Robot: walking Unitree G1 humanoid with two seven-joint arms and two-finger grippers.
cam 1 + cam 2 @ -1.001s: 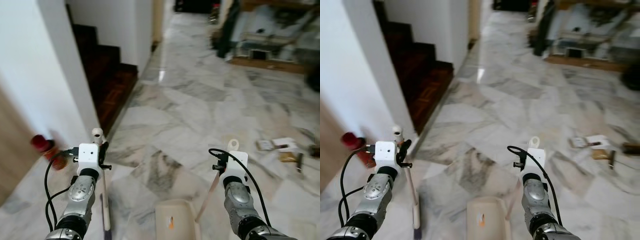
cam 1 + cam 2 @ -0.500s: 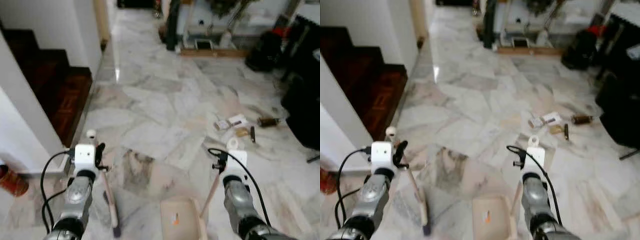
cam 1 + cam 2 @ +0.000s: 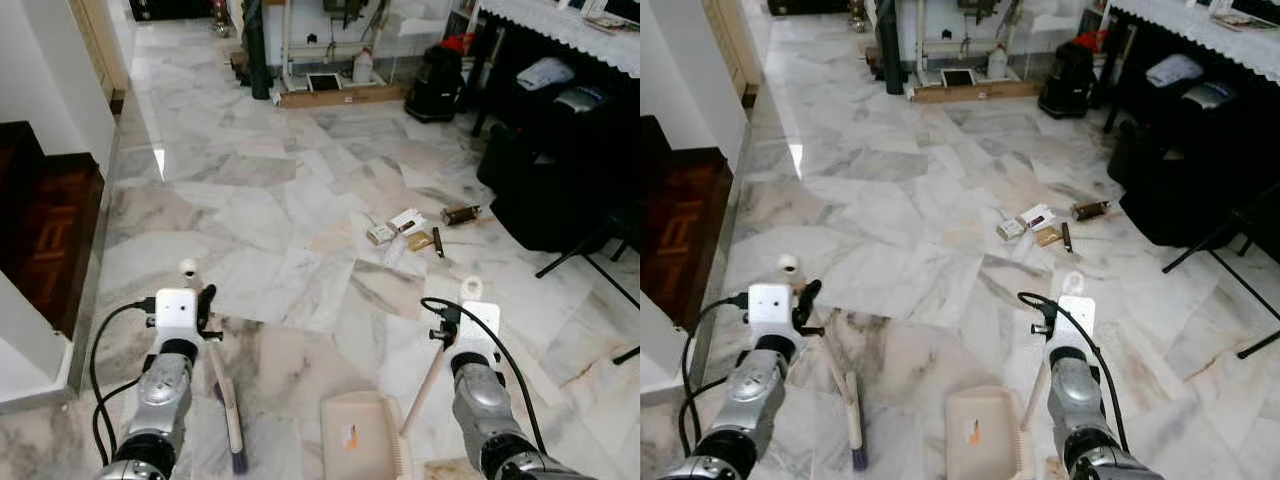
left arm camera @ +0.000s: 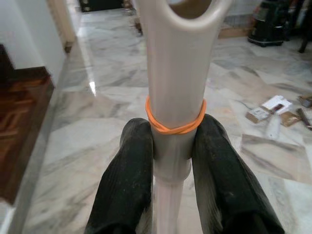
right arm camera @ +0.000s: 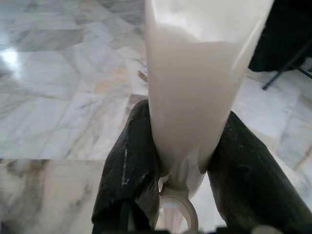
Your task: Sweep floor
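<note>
The left tool [image 4: 171,146] is clamped on the pale plastic broom handle [image 4: 175,87], its two black fingers [image 4: 129,185] pressing just below an orange rubber band [image 4: 175,122]. The broom [image 3: 226,400] slants down to the marble floor [image 3: 280,200]; its dark bristle end is in view just above the picture's lower edge. The right tool [image 5: 183,161] grips the cream dustpan handle [image 5: 195,83], whose top runs out of the wrist view. The dustpan [image 3: 358,435], a smooth beige tray, sits on the floor between the arms, its near end cropped. Ahead lies a small scatter of litter [image 3: 405,228], seemingly flattened cartons and a dark bottle-like piece, too small to tell surely. To the right stands a black-draped table [image 3: 560,150]; dark wooden stairs [image 3: 45,230] rise on the left.
</note>
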